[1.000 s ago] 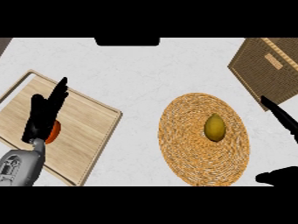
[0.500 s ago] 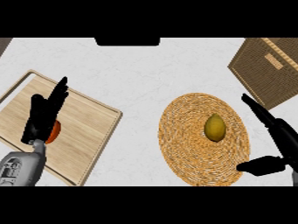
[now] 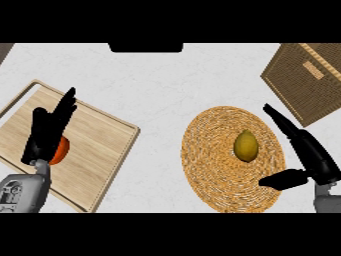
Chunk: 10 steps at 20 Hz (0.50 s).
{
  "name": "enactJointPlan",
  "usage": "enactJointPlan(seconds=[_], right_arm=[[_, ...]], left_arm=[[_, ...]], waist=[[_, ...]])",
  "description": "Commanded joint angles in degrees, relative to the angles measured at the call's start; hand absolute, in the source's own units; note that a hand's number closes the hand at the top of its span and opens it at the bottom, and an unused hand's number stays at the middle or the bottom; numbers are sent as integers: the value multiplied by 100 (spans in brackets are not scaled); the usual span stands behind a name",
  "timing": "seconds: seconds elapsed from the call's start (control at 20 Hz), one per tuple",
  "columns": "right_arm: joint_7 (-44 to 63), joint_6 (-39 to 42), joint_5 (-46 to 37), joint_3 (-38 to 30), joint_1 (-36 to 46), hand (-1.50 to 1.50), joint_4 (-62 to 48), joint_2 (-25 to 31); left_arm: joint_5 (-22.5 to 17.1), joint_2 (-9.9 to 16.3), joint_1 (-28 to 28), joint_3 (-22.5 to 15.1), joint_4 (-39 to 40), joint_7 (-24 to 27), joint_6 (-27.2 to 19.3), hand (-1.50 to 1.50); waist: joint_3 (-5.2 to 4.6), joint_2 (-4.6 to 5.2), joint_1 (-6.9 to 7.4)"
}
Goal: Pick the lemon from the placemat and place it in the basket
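Lemon [image 3: 246, 145] on placemat [image 3: 210, 170] | right hand [image 3: 313, 160] fingers [image 3: 282, 121] beside, apart

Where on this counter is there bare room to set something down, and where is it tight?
Bare counter lies between the cutting board and the round placemat, running up to the far edge. It is crowded around the lemon, where the open right hand sits close below the basket.

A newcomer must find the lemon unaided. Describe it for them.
Find the round woven placemat right of centre on the counter. The lemon lies on it, beside the open right hand. It is small, oval and yellow-green, unlike the orange-red fruit on the wooden board.
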<state>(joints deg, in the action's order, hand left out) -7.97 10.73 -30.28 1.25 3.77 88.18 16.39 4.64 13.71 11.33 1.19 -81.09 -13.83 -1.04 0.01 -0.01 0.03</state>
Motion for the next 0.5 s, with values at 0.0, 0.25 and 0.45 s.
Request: enactJointPlan(seconds=[0.0,0.25,0.45], right_arm=[[133,-112,-179,81,201,-150,-174,-301],[83,-113,-487,147,584,-150,-903,-425],[34,47,-430,108,134,-150,-508,-389]], left_arm=[[-136,262,368,424,439,11,315,0],[110,-157,45,196,164,65,106,0],[343,-264,73,129,160,145,49,0]], waist=[[-1,3,-9],[-1,3,7],[-1,1,-13]])
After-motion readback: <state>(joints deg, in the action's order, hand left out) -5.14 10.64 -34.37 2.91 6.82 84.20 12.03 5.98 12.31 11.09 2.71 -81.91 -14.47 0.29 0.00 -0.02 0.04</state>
